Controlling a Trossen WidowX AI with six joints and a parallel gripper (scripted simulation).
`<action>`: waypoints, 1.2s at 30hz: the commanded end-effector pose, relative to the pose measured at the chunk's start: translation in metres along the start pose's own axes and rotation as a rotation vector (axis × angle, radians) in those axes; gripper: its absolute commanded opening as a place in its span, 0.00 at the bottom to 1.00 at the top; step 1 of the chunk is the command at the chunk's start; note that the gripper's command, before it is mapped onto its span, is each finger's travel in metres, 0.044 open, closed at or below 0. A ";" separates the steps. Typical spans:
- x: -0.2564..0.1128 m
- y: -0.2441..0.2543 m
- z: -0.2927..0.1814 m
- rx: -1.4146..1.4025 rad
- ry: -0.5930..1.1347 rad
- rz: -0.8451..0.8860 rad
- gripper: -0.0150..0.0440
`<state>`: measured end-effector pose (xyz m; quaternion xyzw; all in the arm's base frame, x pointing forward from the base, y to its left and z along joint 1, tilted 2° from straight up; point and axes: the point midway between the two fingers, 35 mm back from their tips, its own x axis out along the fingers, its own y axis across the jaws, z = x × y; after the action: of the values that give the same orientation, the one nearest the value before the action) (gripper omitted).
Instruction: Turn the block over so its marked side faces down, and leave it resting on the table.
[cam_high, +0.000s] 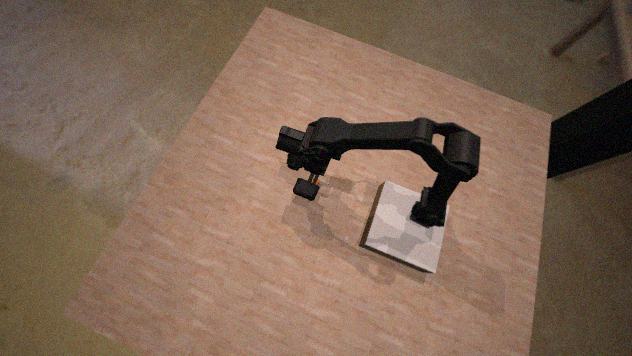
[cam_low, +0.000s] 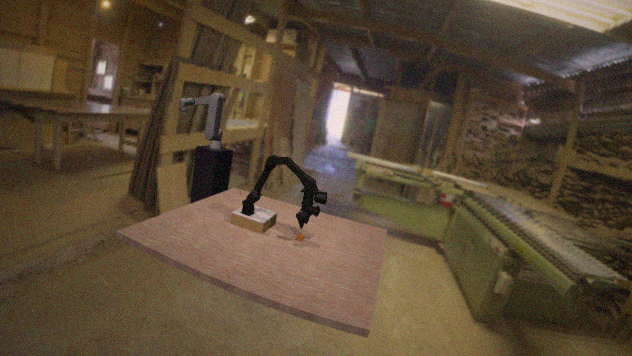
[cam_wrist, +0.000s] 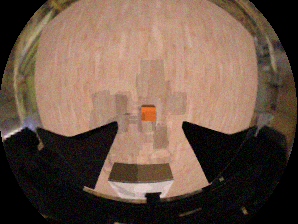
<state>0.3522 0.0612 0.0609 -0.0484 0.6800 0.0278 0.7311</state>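
Observation:
The small orange block (cam_high: 316, 181) (cam_low: 300, 237) (cam_wrist: 148, 113) rests on the table (cam_high: 225, 225) (cam_low: 300, 285) (cam_wrist: 210, 60). In the wrist view it is seen from above, with a plain orange top and a thin darker strip along its far edge. I cannot tell which side is marked. My gripper (cam_low: 302, 226) (cam_wrist: 150, 125) is open and empty, pointing down above the block. In the wrist view the block shows between the two fingertips and slightly beyond them. In the top view a finger and the wrist hide part of it.
The arm stands on a light box-shaped base (cam_high: 395, 225) (cam_low: 250, 223) (cam_wrist: 140, 173) with a patchy pale top, a short way from the block. A dark pedestal (cam_high: 590, 135) (cam_low: 211, 175) with another grey arm (cam_low: 214, 117) stands beyond the table's edge.

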 end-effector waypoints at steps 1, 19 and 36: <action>0.030 0.000 -0.006 0.000 0.033 0.001 1.00; 0.052 0.000 -0.005 0.000 0.033 0.001 1.00; 0.077 0.000 -0.006 0.000 0.033 0.001 1.00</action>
<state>0.3542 0.0588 -0.0089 -0.0476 0.6873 0.0255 0.7244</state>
